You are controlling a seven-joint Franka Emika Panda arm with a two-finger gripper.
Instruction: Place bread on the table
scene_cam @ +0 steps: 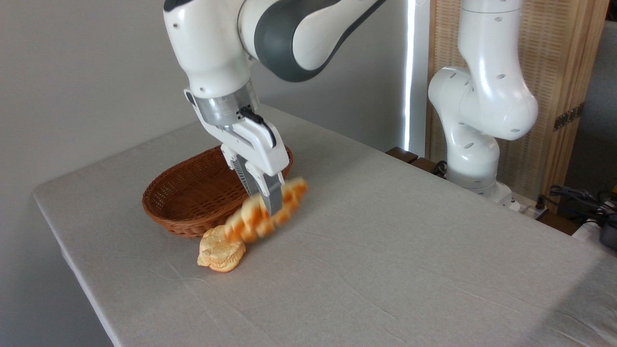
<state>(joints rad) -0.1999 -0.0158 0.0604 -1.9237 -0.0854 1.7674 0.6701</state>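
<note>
While the pincer point(271, 208) grips the bread point(266, 218) just above the worktop point(385, 250) beside the basket point(188, 197), release is already starting.

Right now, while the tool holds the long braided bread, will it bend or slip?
The braided bread probably stays stiff: held near its middle by the tool, both ends jut out without sagging. Its bumpy top likely resists slipping. It is blurred, so it may be swinging; a narrow grip could let it pivot.

Motion-blurred bread point(266, 216), its middle hidden behind the gripper point(270, 205) finger.
</note>
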